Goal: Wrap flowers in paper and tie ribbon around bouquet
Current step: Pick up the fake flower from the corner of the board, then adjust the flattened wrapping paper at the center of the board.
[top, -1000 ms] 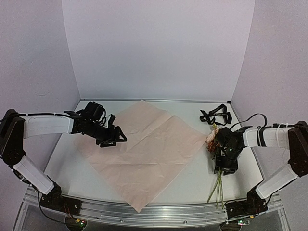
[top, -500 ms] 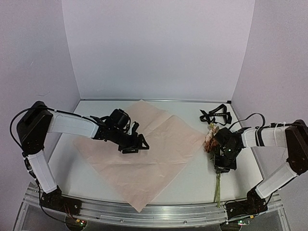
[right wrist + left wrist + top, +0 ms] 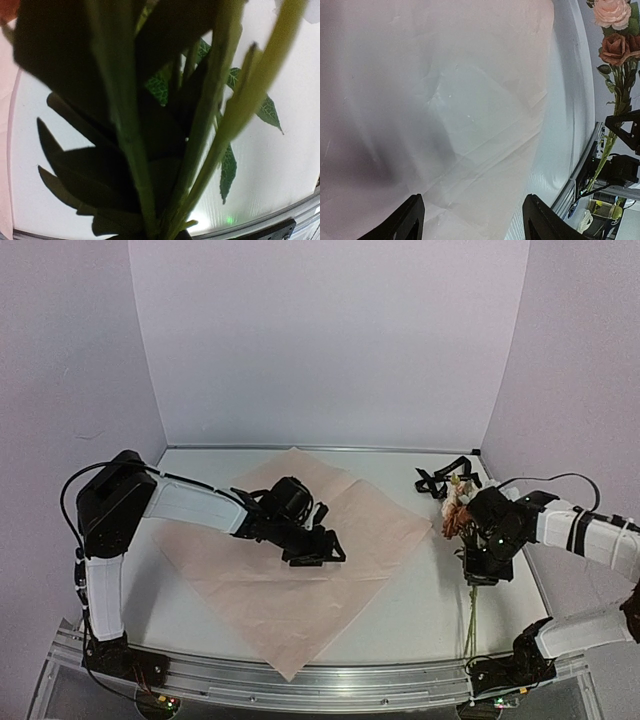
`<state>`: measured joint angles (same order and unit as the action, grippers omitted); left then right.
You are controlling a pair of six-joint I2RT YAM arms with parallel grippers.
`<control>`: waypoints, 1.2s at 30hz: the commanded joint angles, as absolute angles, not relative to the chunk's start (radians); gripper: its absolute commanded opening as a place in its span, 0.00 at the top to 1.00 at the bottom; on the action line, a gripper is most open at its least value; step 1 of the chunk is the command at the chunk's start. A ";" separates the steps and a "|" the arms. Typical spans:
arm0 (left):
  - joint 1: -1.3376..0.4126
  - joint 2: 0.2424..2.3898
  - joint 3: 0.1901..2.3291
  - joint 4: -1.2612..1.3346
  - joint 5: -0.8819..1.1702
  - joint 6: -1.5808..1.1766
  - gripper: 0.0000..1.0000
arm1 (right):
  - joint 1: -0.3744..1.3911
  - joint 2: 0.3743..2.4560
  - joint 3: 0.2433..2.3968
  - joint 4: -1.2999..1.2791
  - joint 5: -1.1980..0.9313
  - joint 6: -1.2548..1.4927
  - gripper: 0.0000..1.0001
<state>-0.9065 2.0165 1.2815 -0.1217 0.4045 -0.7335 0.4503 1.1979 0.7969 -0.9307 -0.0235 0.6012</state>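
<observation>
**A:** Flowers (image 3: pixel 458 502), then. Who has them?

**B:** The right pincer (image 3: pixel 482 562). Its jaws are pressed together on the stems, partway down the bunch. The heads stand beyond it, toward the far wall. The stem ends trail toward the near edge of the desk (image 3: pixel 420 615).

**A:** And that arm's pose?

**B:** The elbow is out to the right, the forearm comes in leftward, and the wrist is bent down over the right side of the desk. That puts it just past the right corner of the paper (image 3: pixel 300 590).

**A:** The other arm?

**B:** The left pincer (image 3: pixel 318 552) is spread and pinches nothing. The upper arm rises from its base and the forearm stretches far to the right, low over the middle of the paper. Its wrist view shows both fingers (image 3: pixel 409 221) apart with bare sheet between them.

**A:** Counts?

**B:** Two arms, one bunch, one sheet, one ribbon (image 3: pixel 447 476). From the left wrist two roses are plain, one peach and one rust. There are several stems, but I cannot tell the exact number.

**A:** Materials and shapes?

**B:** The paper is thin and pale pink, laid like a diamond, creased along fold lines and flat on the white desk. The ribbon is narrow and black, in a loose tangle at the far right corner, near the flower heads. The stems are thin and green, with dark, pointed, veined leaves close to the right wrist camera.
</observation>
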 commanded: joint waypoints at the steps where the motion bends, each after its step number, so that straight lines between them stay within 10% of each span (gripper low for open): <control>1: -0.926 2.071 1.341 -0.165 0.375 -0.749 0.31 | 0.450 1.142 0.892 -1.028 0.022 0.567 1.00; 23: -1.037 2.081 1.431 -0.271 0.373 -0.774 0.32 | 0.447 1.154 1.068 -1.109 -0.054 0.548 1.00; 36: -0.919 1.706 1.235 -0.263 0.242 -0.790 0.28 | 0.517 1.471 1.311 -0.896 -0.192 0.699 1.00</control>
<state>-1.0009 1.8630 1.3159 -0.2794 0.2971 -0.7782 0.4695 1.3789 1.1911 -1.0335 -0.1580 0.6487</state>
